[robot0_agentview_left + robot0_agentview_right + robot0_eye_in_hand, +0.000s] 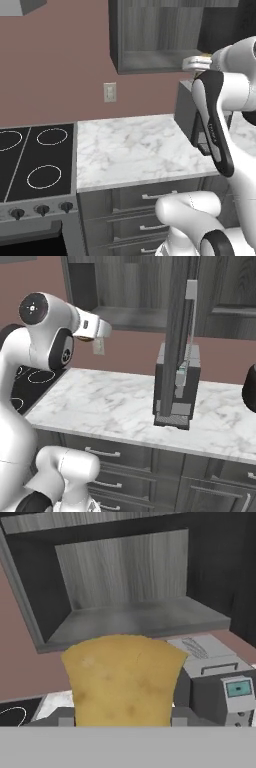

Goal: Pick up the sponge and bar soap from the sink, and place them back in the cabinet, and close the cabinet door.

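Note:
My gripper (122,722) is shut on the sponge (125,679), a mustard-yellow lumpy block that hides most of the fingers. It hangs in front of the open cabinet (140,619), a little below and short of its grey shelf. From the left base view the hand (200,64) sits at the cabinet's (155,40) lower right corner with a sliver of the sponge (203,58) showing. The cabinet door (177,331) stands open, edge-on, with its silver bar handle (191,311). The bar soap and the sink are out of view.
A dark coffee machine (177,386) stands on the marble counter (100,401) under the cabinet, just right of the hand. A black stove (35,160) lies to the left. Grey drawers (145,200) run below the counter, and a wall outlet (110,92) sits above it.

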Motion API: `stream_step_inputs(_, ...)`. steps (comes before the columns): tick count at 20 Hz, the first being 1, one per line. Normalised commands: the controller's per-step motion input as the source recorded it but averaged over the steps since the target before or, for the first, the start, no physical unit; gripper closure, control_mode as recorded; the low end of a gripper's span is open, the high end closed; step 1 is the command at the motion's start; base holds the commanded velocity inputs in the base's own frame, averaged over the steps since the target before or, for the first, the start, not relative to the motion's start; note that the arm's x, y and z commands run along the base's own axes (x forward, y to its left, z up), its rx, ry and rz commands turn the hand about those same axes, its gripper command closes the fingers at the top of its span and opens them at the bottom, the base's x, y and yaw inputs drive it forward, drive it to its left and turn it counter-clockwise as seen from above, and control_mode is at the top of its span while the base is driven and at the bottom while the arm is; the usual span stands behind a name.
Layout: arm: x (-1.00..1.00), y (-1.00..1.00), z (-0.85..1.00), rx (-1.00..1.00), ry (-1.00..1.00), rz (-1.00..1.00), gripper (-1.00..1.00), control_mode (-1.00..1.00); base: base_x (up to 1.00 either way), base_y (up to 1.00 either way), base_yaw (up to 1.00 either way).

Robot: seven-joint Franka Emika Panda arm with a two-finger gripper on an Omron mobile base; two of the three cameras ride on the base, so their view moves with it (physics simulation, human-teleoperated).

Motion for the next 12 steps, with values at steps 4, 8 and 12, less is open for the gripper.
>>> stream_step_inputs(4,0.38,-0.01,0.12,0.00,-0.08,0.00,1.00,-1.00,0.00,0.00,0.00)
stream_step_inputs(8,0.61,-0.02,0.00,0.00,-0.06,0.00,1.00,-1.00,0.00,0.00,0.00)
stream_step_inputs(12,0.70,-0.12,0.00,0.00,-0.04,0.00,1.00,-1.00,0.00,0.00,0.00)
